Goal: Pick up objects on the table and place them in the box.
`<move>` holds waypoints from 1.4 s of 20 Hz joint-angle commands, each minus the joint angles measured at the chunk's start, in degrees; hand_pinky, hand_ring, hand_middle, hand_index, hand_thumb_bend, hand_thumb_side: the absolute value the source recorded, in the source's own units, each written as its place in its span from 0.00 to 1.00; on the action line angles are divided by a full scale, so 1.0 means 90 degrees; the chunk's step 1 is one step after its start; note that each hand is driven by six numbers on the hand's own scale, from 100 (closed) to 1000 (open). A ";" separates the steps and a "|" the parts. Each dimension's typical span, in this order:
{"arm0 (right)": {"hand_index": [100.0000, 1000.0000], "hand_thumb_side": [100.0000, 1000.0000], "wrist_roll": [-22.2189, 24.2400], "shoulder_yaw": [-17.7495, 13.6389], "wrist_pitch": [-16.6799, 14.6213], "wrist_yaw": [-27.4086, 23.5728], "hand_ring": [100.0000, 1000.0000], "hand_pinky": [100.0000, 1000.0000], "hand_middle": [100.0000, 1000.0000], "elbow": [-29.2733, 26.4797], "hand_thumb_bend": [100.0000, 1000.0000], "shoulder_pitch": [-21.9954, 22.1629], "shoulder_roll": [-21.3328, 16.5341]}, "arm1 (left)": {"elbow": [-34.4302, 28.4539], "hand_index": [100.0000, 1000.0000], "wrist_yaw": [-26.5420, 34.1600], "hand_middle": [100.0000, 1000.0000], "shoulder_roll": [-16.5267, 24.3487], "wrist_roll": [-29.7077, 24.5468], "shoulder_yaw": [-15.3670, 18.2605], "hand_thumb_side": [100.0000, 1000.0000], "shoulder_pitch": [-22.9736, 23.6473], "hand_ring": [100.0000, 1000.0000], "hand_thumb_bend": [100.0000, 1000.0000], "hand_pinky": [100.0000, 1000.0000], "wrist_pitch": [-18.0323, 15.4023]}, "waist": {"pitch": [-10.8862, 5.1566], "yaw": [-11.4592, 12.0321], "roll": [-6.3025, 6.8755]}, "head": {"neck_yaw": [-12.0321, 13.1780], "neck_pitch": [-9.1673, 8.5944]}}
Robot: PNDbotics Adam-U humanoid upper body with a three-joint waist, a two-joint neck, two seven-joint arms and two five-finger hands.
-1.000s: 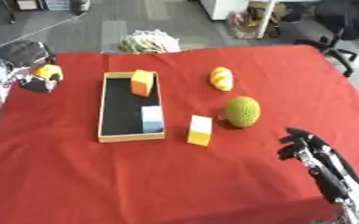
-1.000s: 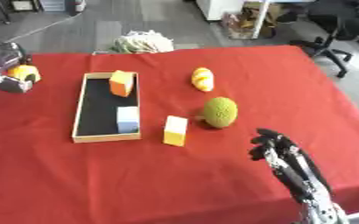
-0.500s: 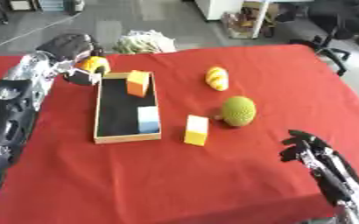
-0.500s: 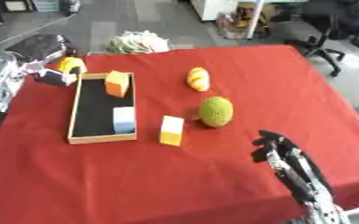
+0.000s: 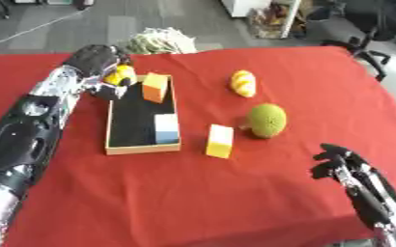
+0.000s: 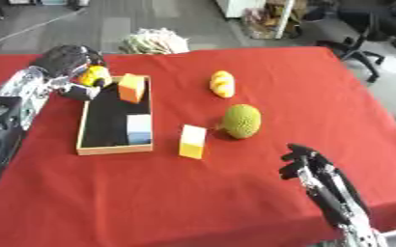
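Left hand: our left hand (image 5: 96, 60) is curled round a small yellow object (image 5: 120, 76) above the box's far left corner.
Right hand: our right hand (image 5: 341, 161) hovers near the lower right, fingers relaxed.
Box: the box (image 5: 108, 129) holds an orange block (image 5: 155, 87) and a white-and-blue block (image 5: 166, 129).
Table: on the red table (image 5: 235, 202) we see a yellow block (image 5: 220, 141), a green fruit (image 5: 267, 120) and a yellow-orange object (image 5: 244, 83).

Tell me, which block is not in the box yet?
The yellow-and-white block. It stands on the red cloth just right of the box, while the orange block and the white-and-blue block are already inside.
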 commanded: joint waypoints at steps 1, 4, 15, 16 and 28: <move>0.82 0.53 0.0027 -0.0010 -0.0017 -0.0022 0.57 0.55 0.62 -0.0053 0.00 -0.0068 -0.0035 | 0.0013 0.88 -0.0230 0.78 0.0016 -0.0076 0.0057 0.18 -0.0107 0.73 0.00 0.78 0.0109 | 0.0030 -0.0016 -0.0082 | 0.0021 -0.0023; 0.82 0.53 0.0034 -0.0009 -0.0018 -0.0026 0.57 0.55 0.62 -0.0052 0.00 -0.0069 -0.0037 | 0.0030 0.92 -0.0394 0.84 0.0001 -0.0239 0.0084 0.20 -0.0104 0.79 0.00 0.81 0.0186 | 0.0031 -0.0019 -0.0084 | 0.0030 -0.0023; 0.82 0.53 0.0054 -0.0025 -0.0021 -0.0029 0.57 0.55 0.62 -0.0054 0.00 -0.0082 -0.0033 | -0.0130 0.91 -0.0156 0.81 0.0034 -0.0050 0.0122 0.18 -0.0095 0.76 0.00 0.78 0.0126 | 0.0024 0.0008 -0.0081 | 0.0010 -0.0023; 0.82 0.53 0.0049 -0.0031 -0.0021 -0.0026 0.57 0.55 0.62 -0.0050 0.00 -0.0076 -0.0036 | -0.0207 0.91 -0.0053 0.80 0.0062 -0.0015 0.0154 0.18 -0.0091 0.76 0.00 0.78 0.0102 | 0.0015 0.0022 -0.0082 | -0.0002 -0.0023; 0.82 0.36 -0.0060 -0.0283 -0.0413 0.0068 0.58 0.56 0.63 -0.0180 0.00 -0.0420 -0.0764 | -0.2155 0.82 0.1245 0.61 0.0779 0.1073 -0.0128 0.48 0.0713 0.55 0.00 0.67 -0.1017 | -0.0152 0.0488 -0.0071 | -0.0303 -0.0023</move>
